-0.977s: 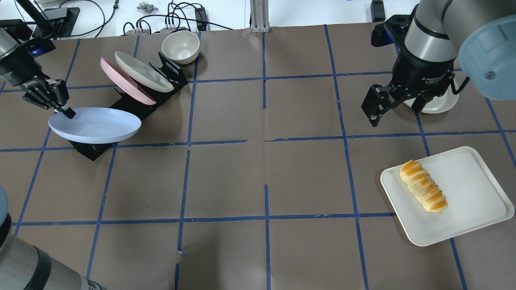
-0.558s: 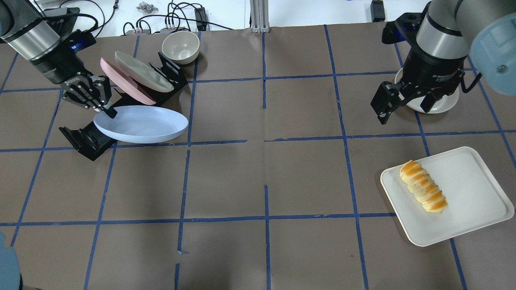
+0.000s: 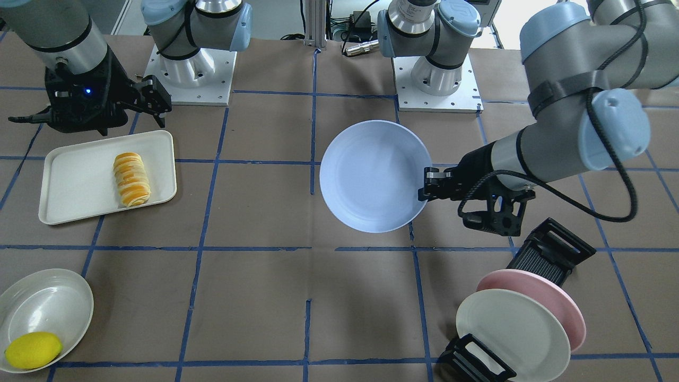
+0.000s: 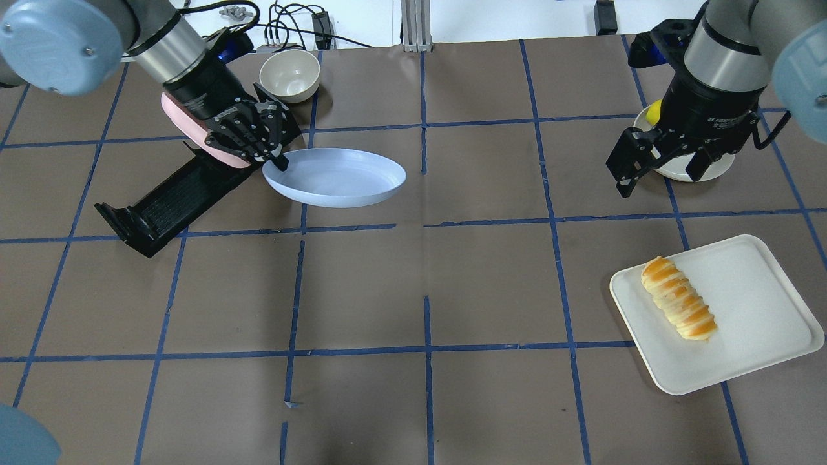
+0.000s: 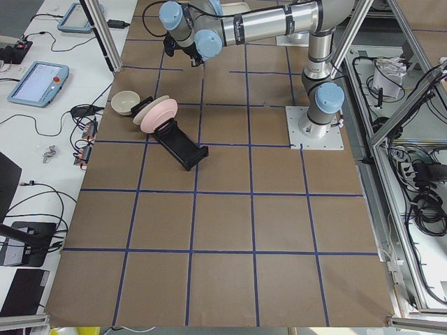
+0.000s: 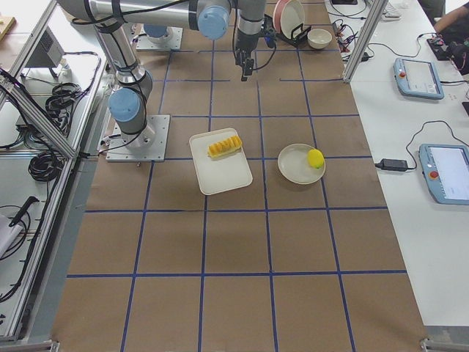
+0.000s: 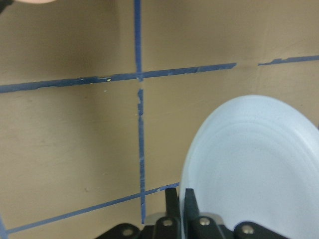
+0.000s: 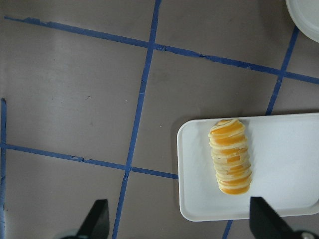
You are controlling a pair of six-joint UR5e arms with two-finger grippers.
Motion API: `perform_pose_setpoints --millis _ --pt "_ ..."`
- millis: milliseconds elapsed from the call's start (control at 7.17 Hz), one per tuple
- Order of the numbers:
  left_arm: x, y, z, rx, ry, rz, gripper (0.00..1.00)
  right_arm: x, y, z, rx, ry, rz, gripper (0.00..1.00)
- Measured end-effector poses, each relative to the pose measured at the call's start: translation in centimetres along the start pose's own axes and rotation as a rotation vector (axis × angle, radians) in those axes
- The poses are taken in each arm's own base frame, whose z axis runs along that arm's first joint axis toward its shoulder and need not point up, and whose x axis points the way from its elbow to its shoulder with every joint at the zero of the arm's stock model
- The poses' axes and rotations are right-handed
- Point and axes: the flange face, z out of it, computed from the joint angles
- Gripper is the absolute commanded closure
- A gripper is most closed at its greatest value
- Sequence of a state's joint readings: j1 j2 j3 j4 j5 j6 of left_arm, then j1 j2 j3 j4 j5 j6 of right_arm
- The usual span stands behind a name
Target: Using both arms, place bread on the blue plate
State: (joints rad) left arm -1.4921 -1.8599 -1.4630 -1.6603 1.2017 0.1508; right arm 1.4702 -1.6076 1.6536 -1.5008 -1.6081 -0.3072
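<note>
Left gripper [image 4: 278,161] pinching blue plate [image 4: 336,177] by rim, holding it aloft. Right gripper [image 4: 662,177] gaping wide, empty, hovering nearer bread [image 4: 678,307]; bread lying on tray [image 4: 762,336] below hand, robot-ward, long axis crossing finger closing line.

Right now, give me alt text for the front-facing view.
The left gripper holds the blue plate by its rim near the middle of the table. The bread lies on a white tray, with the open right gripper hovering beside it.
</note>
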Motion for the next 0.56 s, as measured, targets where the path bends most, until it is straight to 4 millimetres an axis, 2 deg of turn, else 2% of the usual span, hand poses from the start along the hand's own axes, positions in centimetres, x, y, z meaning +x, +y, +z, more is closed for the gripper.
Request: perform_pose_setpoints --millis 558 --pt "7.6 -4.7 7.5 0.089 0.034 -0.031 0.98 0.0 0.0 0.0 0.001 -0.002 0.001 0.00"
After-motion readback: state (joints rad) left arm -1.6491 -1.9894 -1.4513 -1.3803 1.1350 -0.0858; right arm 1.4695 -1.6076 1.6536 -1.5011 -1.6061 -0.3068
